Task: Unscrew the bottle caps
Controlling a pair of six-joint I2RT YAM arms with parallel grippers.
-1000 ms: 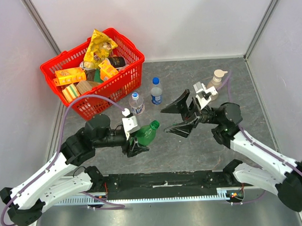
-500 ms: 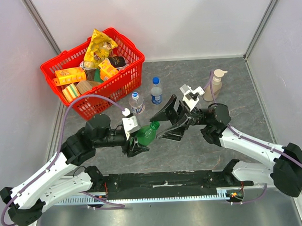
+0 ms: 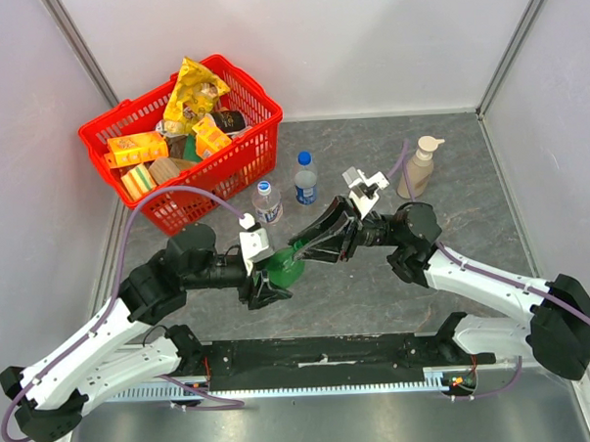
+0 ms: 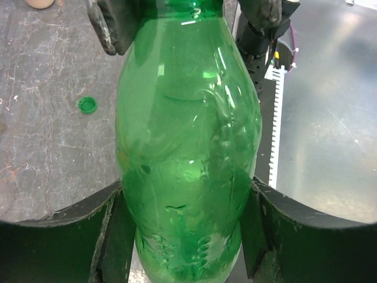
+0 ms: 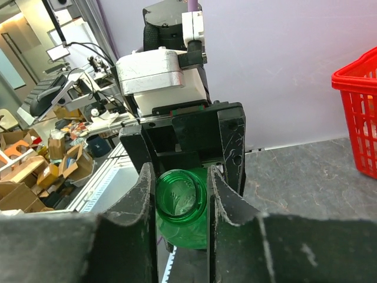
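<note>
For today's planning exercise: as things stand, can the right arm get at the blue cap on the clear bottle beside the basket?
Probably not yet: the right gripper is shut on the green bottle. Once it lets go, the blue cap, uncovered and nearby, looks reachable.

The green cap [image 4: 87, 105] was off, small and round, lying flat on the grey tabletop [image 4: 35, 153] beside the green bottle [image 4: 188, 147], clear of it. Far centre, the left blue cap [image 3: 264, 186] sat on the upright clear bottle [image 3: 266, 209]. The right blue cap [image 3: 304, 158] topped the other upright clear bottle.
</note>
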